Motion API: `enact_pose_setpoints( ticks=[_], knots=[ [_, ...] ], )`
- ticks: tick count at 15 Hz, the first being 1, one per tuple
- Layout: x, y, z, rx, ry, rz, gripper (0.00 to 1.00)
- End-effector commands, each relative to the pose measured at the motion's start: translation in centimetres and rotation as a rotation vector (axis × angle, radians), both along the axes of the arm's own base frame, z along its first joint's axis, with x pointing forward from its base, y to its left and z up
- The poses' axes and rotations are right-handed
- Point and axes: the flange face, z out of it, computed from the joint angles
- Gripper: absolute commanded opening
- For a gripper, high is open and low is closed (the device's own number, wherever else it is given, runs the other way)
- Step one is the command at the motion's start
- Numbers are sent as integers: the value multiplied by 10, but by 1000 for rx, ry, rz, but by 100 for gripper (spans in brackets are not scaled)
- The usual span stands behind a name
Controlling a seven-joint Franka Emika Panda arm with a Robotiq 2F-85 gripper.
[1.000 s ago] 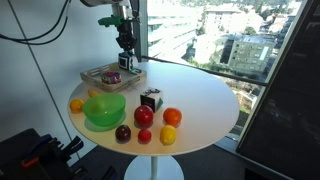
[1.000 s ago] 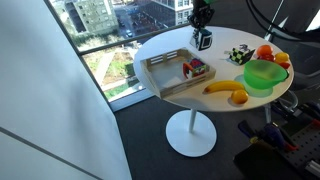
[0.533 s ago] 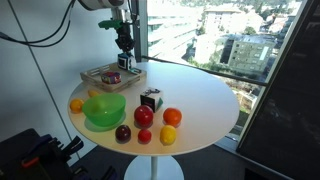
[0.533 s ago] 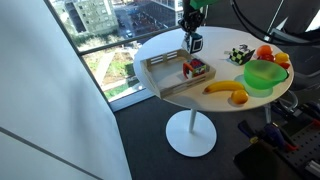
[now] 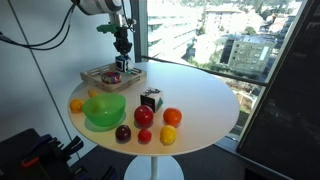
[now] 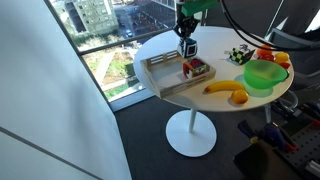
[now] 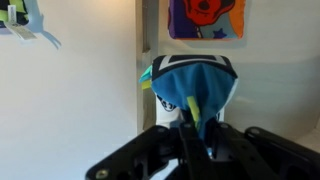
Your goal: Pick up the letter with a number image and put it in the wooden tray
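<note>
The letter cube point(image 7: 190, 85), whitish with blue edges, hangs between my gripper's point(image 7: 190, 138) fingers in the wrist view. In both exterior views my gripper point(image 5: 121, 53) point(image 6: 186, 38) is shut on the cube point(image 5: 123, 63) point(image 6: 187, 49) and holds it a little above the wooden tray point(image 5: 92, 74) point(image 6: 160, 78), over the tray's edge nearest the table's middle. The tray's light floor point(image 7: 70, 100) lies below the cube in the wrist view.
A red-and-white block point(image 6: 195, 68) lies in the tray; its orange face point(image 7: 205, 18) shows in the wrist view. On the table stand a black-and-white cube point(image 5: 150, 99), a green bowl point(image 5: 104, 108), a banana and several fruits point(image 5: 172, 117). The window is close behind.
My gripper has carried the cube sideways from over the bare table to over the tray, staying shut on it. Nothing else has moved.
</note>
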Motion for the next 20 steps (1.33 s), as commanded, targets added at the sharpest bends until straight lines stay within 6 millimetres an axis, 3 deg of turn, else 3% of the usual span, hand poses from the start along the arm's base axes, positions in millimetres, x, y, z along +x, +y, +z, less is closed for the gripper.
enact_pose_setpoints(
  ticks=[1,15,16,17,20],
  knots=[
    [11,4,-1,-9,-7,-27,6],
    [9,9,-32,-11,25,-86,6],
    [8,9,-32,-11,27,-92,39],
    [8,9,-31,-7,29,-98,40],
    [6,8,-27,-3,32,-107,63]
  ],
)
